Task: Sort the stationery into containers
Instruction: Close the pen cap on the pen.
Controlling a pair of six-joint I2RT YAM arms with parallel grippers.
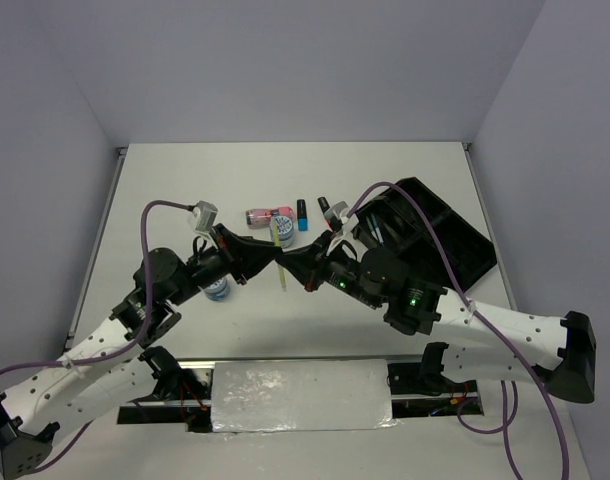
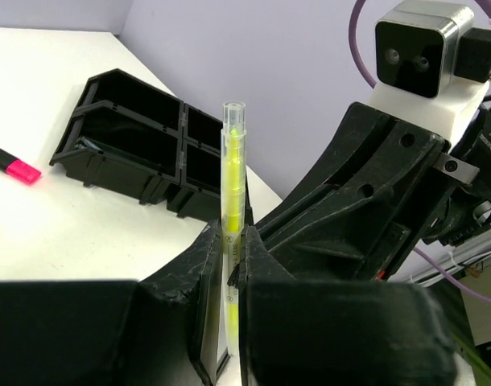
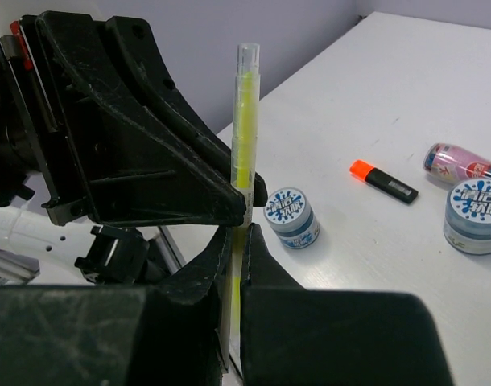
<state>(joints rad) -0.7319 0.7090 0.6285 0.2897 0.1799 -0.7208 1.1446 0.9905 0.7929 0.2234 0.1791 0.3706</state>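
Centre of the table: both arms meet nose to nose on one yellow pen. The left gripper is closed narrow on the barrel. The right gripper is clamped on it too, its fingers just beside the left one's. The pen stands upright in both wrist views, well apart from the black tray on the right. Risks, as I judge them: both arms pulling at once could bend or twist the thin barrel. One letting go before the other grips firmly could drop the pen. The crowded fingers may knock it askew when they part.
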